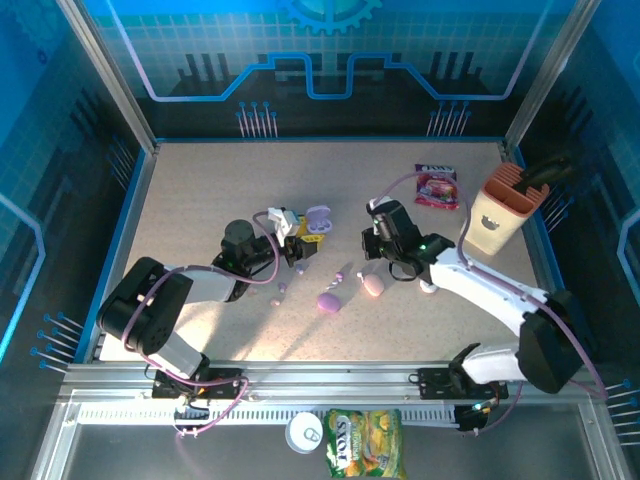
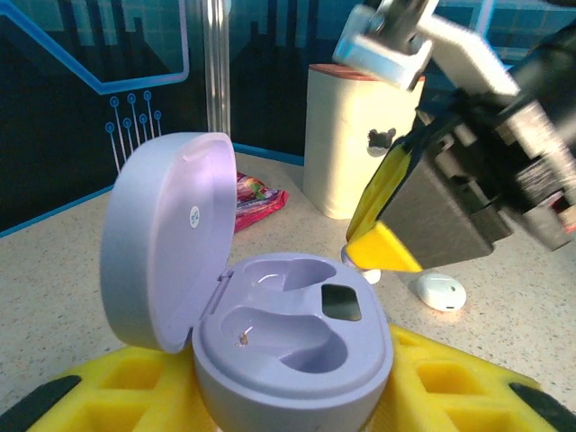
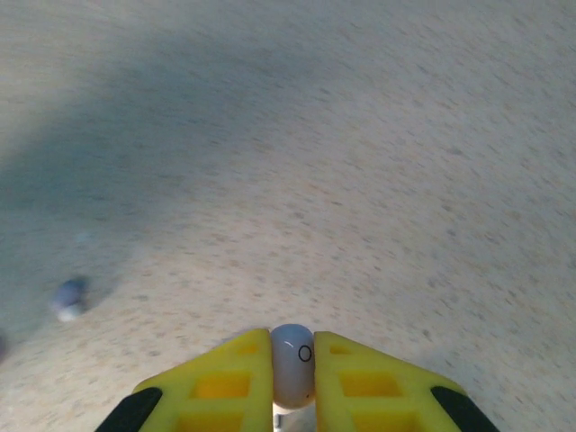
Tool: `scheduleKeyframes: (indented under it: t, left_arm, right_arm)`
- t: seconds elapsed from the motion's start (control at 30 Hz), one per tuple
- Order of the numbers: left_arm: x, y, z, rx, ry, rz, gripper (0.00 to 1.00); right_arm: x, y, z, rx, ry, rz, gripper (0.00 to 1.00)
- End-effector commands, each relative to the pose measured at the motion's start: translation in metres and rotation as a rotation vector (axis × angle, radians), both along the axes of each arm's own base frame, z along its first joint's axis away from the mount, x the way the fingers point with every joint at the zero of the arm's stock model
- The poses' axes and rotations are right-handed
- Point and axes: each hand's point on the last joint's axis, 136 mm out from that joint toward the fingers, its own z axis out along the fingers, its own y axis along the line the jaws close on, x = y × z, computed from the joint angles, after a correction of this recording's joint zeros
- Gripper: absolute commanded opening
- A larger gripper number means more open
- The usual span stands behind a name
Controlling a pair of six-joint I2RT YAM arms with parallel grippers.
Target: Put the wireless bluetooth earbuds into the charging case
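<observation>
From above, my left gripper is clenched on the open lilac case, which sits at my fingertips with its lid raised. My right gripper hangs to the right of the case, near it but apart. That arm carries the load, so I judge the coming move is its own: a short travel leftward to the case while my left arm holds steady. A few loose buds lie on the table on the near side of the case. At my left wrist, the base of the case is pinned between my yellow fingers. The lid stands nearly upright on the case's left, and the two wells face up and look empty. My right gripper looms above and to the right of the case, one yellow finger slanting down toward the wells without touching them. At my right wrist, my jaws are pinched shut on a pale earbud, held at the very tips with its rounded end toward the camera. Which way its stem points I cannot tell. So the bud lies right of the case and higher than its wells. I judge it must come in from that open side, clear of the lid, and be turned until its long axis matches a well before it goes down.
</observation>
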Motion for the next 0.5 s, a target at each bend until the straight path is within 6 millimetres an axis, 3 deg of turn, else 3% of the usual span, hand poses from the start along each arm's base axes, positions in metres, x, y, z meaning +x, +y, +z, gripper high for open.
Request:
scheduleKeyframes:
  t: [0.0, 0.1, 0.27, 0.47]
  left_arm:
    - [-0.009, -0.008, 0.004, 0.003, -0.021, -0.072, 0.41]
    - [-0.016, -0.009, 0.002, 0.005, -0.013, -0.099, 0.41]
    - [-0.035, -0.013, 0.000, 0.008, -0.009, -0.191, 0.41]
    - [-0.045, -0.011, -0.002, 0.018, -0.001, -0.218, 0.41]
  right_arm:
    - [-0.017, 0.040, 0.042, 0.136, -0.142, 0.264, 0.14]
    - [-0.033, 0.058, 0.062, 0.196, -0.216, 0.423, 0.13]
    - [-0.051, 0.080, 0.076, 0.230, -0.262, 0.594, 0.12]
    - [-0.052, 0.088, 0.087, 0.251, -0.313, 0.617, 0.12]
